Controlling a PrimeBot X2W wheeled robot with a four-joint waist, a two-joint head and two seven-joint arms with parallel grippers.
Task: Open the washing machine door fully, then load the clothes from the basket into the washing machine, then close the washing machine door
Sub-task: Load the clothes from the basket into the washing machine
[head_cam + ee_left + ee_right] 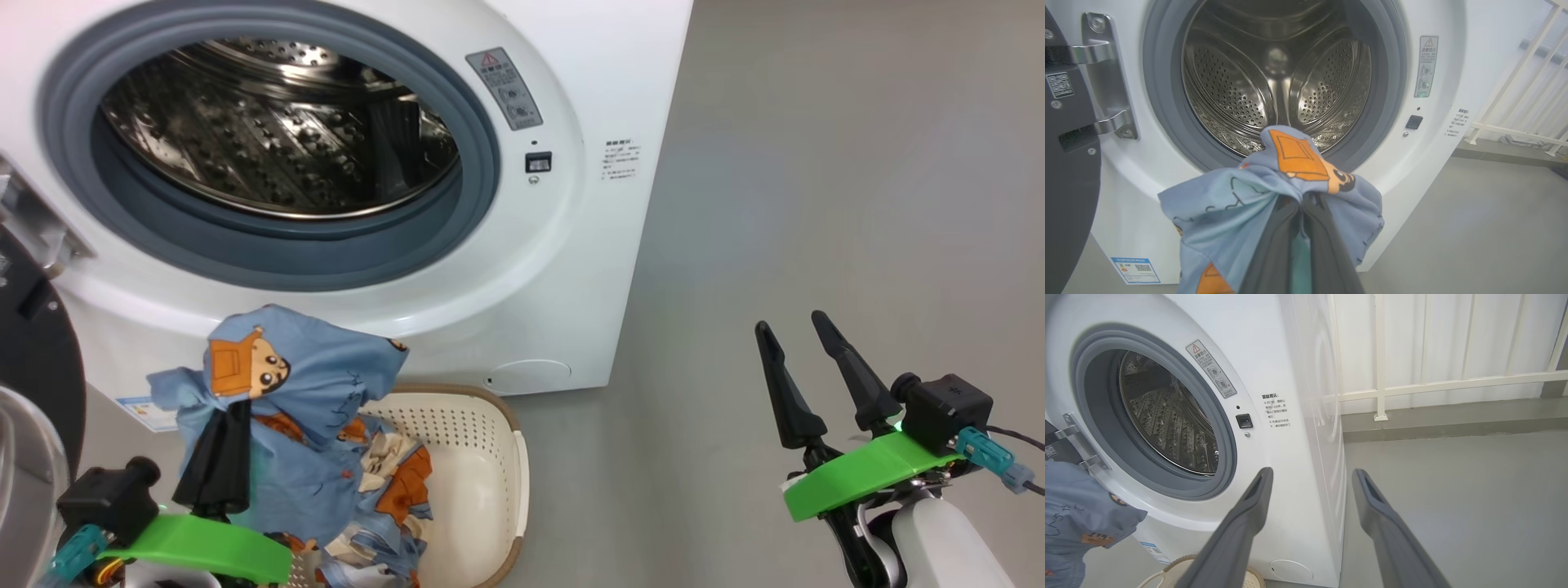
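The washing machine (pixel 571 269) stands with its steel drum (pixel 1278 81) exposed. Its black door (pixel 33 351) is swung out to the left on a steel hinge (pixel 1106 81). My left gripper (pixel 1302 204) is shut on a light blue bear-print piece of the clothes (pixel 302 384), holding it up in front of the lower rim of the opening, above the basket (pixel 490 457). More clothes (pixel 392 482) lie in the basket. My right gripper (pixel 791 322) hangs open and empty over the floor to the machine's right; its fingers (pixel 1249 514) point towards the machine's front corner.
Bare grey floor (pixel 816 204) stretches to the right of the machine. A white railing (pixel 1380 388) runs along the wall behind it. The basket sits right against the machine's base, below the opening.
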